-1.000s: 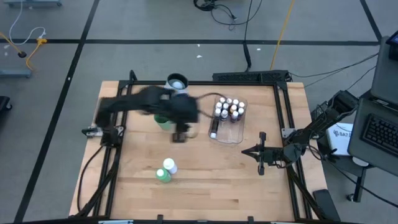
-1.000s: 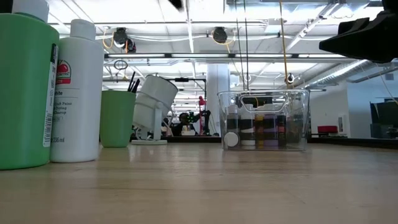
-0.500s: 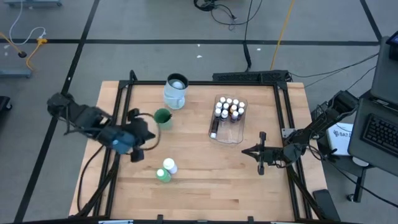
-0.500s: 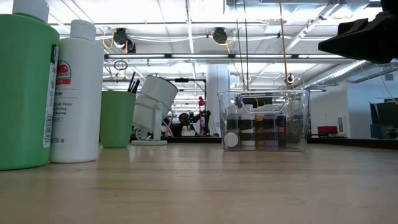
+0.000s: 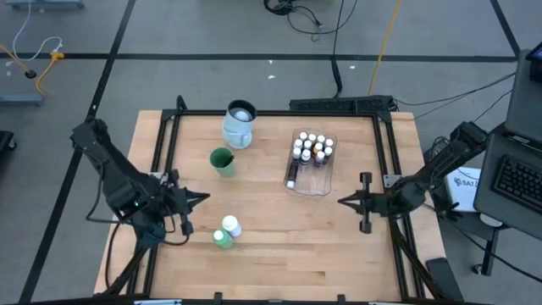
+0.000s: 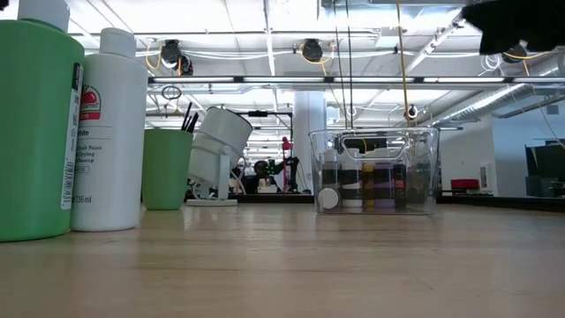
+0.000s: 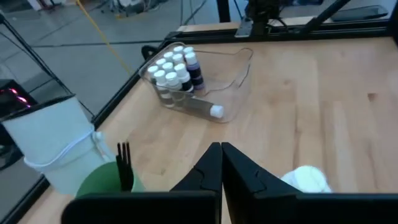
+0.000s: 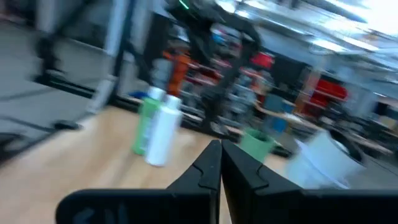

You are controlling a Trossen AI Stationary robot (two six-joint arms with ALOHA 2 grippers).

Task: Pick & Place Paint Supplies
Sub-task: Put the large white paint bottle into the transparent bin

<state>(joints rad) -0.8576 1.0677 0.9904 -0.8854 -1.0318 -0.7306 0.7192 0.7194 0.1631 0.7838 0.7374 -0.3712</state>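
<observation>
The left gripper (image 5: pixel 188 212) is fully closed on nothing, at the table's left edge, near the green bottle (image 5: pixel 219 240) and white bottle (image 5: pixel 230 225), which stand touching near the front edge. The right gripper (image 5: pixel 365 202) is likewise closed and empty at the right edge. The step in hand is judged to be fetching the next supply, most likely one of these two bottles. To do it well: open the left jaws wide before descending, approach the white bottle from its free side so the green one is not knocked, grasp the body below the cap, lift straight up, and clear the tub (image 5: pixel 324 182) wall before lowering. Count: two large bottles on the table; roughly ten small white-capped bottles (image 7: pixel 173 65) standing in the tub, exact number uncertain; one more bottle (image 5: pixel 290 174) lying flat in the tub; one green cup (image 5: pixel 221 160) holding dark brushes (image 7: pixel 124 163), count unclear; one mug (image 5: pixel 240 124) behind the cup.
</observation>
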